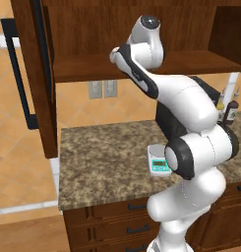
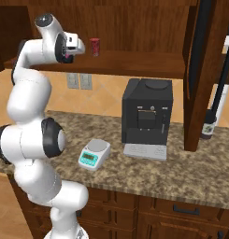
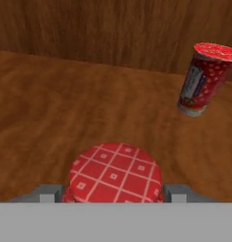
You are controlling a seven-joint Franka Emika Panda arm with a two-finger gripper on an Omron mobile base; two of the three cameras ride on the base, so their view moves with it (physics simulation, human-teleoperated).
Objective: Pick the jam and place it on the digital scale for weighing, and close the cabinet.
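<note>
Closest to my hand camera, my two-finger gripper [image 3: 112, 194] sits with its jaws on either side of the small round jam jar with the red checked lid [image 3: 113, 176]; one grey finger tip shows just beside the lid on each side. I cannot tell whether the jaws are clamped on the jar or only bracketing it. The jam stands on the brown wooden cabinet shelf [image 3: 51, 108], right under my hand.

Farther along the same shelf, off to the right in the hand view, stands a taller slim red can with a white label [image 3: 202, 78], well apart from the jam. Behind it rises the wooden back wall of the large dark brown wall cabinet [image 2: 134, 28].

From the base cameras, my hand is raised to the shelf inside the cabinet, whose doors hang open: one dark ribbed door with a long black bar handle [image 1: 31, 74] is swung out on the left, the other [image 2: 207, 70] on the right.

Below, on the speckled granite surface [image 1: 102, 167], the small flat white digital scale with a teal front panel [image 2: 94, 154] lies bare, just beside the big black coffee machine [image 2: 147, 116]. Dark bottles [image 1: 229, 110] stand at the far right end of the surface.
</note>
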